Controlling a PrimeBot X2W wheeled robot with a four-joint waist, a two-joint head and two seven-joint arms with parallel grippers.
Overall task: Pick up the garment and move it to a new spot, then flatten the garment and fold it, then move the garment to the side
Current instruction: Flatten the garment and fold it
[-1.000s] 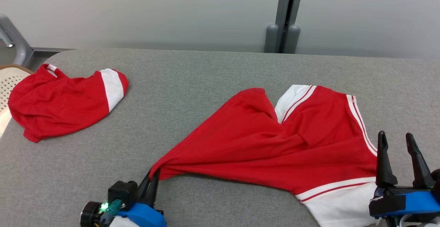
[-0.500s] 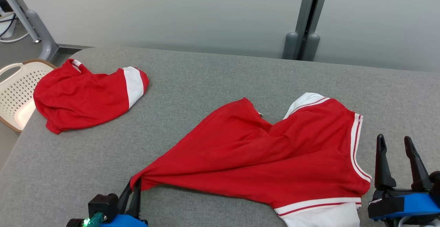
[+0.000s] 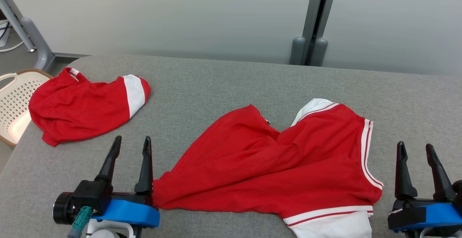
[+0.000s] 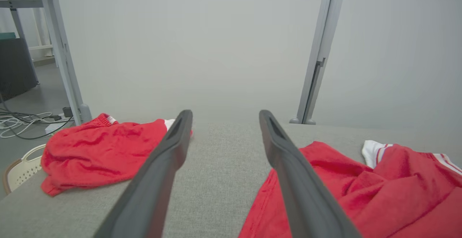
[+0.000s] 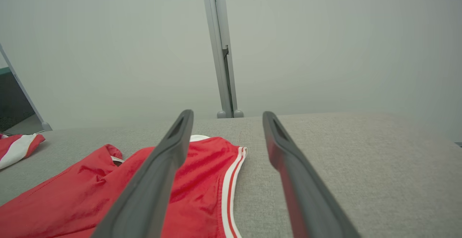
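- Red jersey garment (image 3: pixel 274 166) with white striped trim: lies crumpled on grey fabric table (image 3: pixel 216 86), centre-right, between both grippers.
- Left gripper (image 3: pixel 132 139): fingers apart, empty, just beside garment's corner.
- Right gripper (image 3: pixel 414 145): fingers apart, empty, near garment's striped edge.

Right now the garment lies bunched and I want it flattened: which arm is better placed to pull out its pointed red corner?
Left. The left gripper stands open beside the pointed corner of the garment, nearly touching it. The right gripper, also open, sits across the garment by its striped edge.
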